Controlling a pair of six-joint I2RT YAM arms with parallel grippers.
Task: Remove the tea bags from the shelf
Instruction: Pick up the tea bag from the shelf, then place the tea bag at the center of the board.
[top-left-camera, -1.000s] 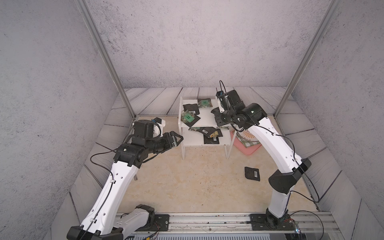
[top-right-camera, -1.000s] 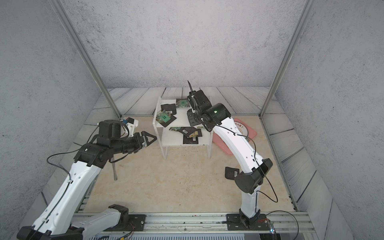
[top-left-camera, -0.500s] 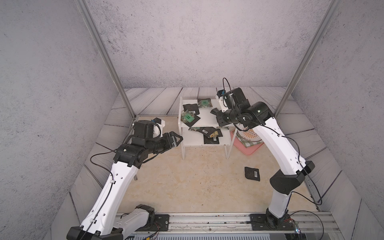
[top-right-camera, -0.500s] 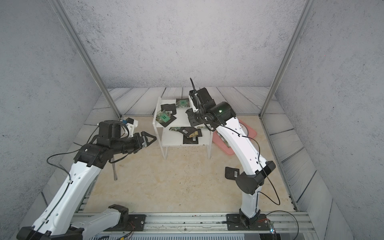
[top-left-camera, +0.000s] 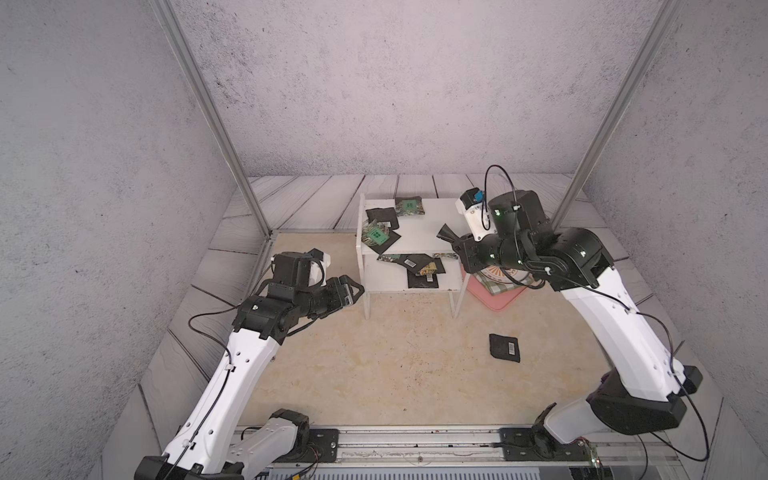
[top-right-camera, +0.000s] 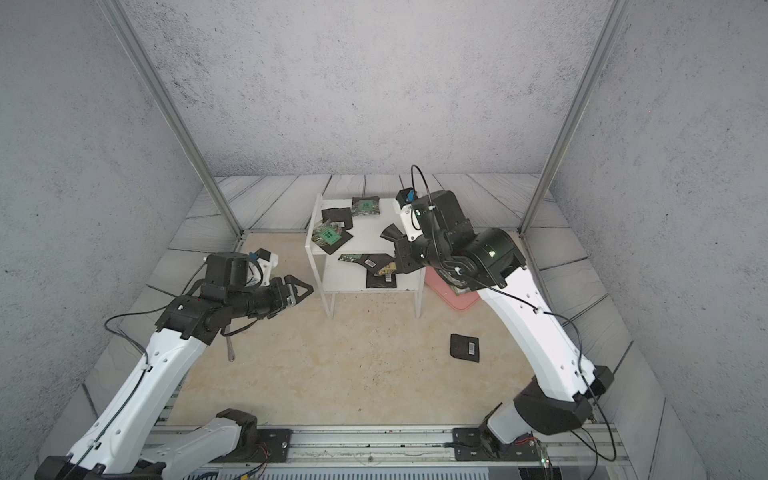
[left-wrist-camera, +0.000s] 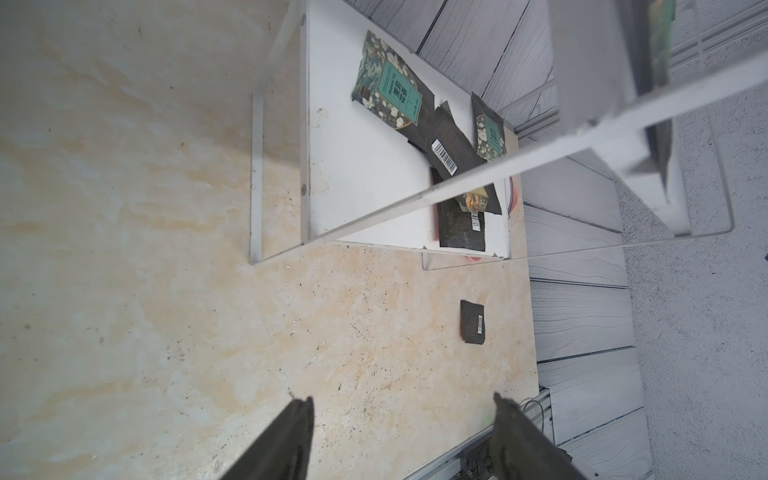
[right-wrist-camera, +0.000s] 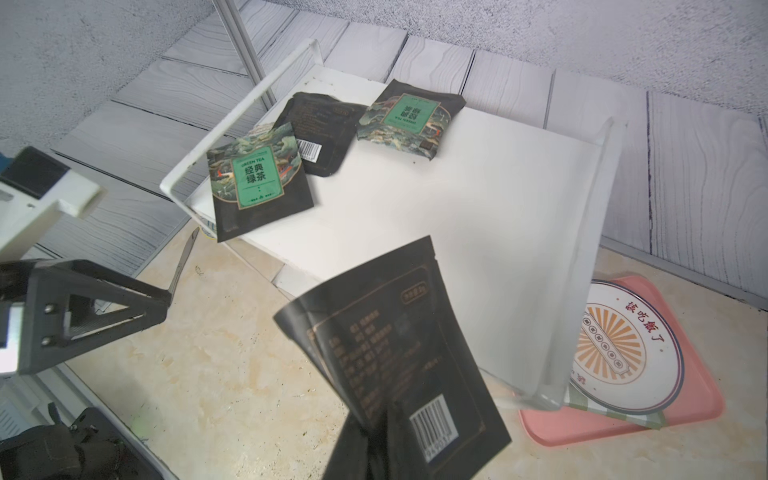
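One tea bag (top-left-camera: 504, 347) lay off the shelf (top-left-camera: 432, 216); the right gripper (right-wrist-camera: 374, 432) pinched another above it; the left gripper (top-left-camera: 351, 289) gaped empty; several remained.

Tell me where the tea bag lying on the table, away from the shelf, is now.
In both top views, the loose tea bag lies barcode side up on the beige table, in front of the shelf's right leg, beside the right arm.

Dark tea bags (top-left-camera: 417, 266) litter both tiers of the white shelf (top-left-camera: 424, 232), one black sachet (right-wrist-camera: 399, 353) held aloft, another sachet (top-left-camera: 504, 347) lying on the surface.
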